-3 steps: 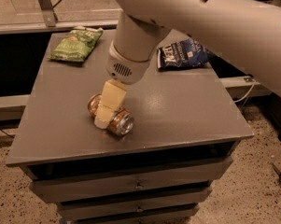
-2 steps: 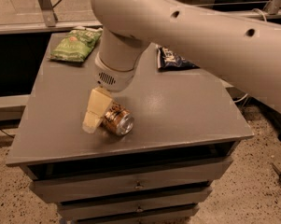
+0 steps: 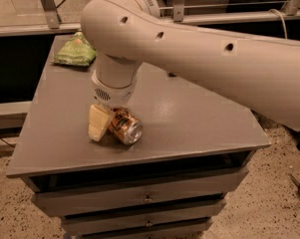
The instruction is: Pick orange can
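The orange can (image 3: pixel 126 126) lies on its side on the grey table (image 3: pixel 189 118), near the front left, with its silver end facing front right. My gripper (image 3: pixel 109 122) hangs from the big white arm (image 3: pixel 199 59) and is down at table height. Its cream tip touches the can's left side. The can rests on the table. The part of the gripper behind the can is hidden.
A green chip bag (image 3: pixel 75 52) lies at the table's back left corner. The arm hides the back right of the table. The table is a cabinet with drawers (image 3: pixel 147 198) below. A speckled floor lies around it, and a metal rail runs behind.
The arm has swung left and lower. The gripper has shifted from over the can to its left side. The can still lies on the table in about the same spot.
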Motion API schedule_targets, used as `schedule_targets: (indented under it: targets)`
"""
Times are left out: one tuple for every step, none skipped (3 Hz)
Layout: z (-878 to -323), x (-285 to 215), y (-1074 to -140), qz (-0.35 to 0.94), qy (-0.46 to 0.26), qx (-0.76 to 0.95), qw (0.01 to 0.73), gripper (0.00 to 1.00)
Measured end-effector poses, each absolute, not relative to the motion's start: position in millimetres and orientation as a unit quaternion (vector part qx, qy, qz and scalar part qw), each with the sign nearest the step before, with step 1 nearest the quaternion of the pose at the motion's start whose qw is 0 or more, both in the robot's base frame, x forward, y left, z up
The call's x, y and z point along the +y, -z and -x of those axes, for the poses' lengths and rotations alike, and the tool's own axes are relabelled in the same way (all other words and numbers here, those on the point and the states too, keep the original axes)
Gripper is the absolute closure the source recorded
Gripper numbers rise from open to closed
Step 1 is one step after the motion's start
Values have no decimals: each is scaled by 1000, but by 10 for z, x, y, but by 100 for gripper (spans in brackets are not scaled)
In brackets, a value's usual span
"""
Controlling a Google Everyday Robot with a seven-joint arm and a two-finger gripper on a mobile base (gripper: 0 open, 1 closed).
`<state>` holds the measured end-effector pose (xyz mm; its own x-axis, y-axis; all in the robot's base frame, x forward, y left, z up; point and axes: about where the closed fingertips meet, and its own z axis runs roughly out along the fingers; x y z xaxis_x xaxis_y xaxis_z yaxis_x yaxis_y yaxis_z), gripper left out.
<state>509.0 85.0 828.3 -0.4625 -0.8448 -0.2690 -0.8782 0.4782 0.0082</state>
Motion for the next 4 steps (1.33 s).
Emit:
schedule_targets:
  targets:
    - [-5229,948,-8413,498,-78,852,138,61]
    - [-5361,1044,-8643,508,-95,839,169,84]
    - [-5526,1207,-8839,516,-152,815,215,100]
    - [-5802,1200,-9272,491,-295,754,322,100]
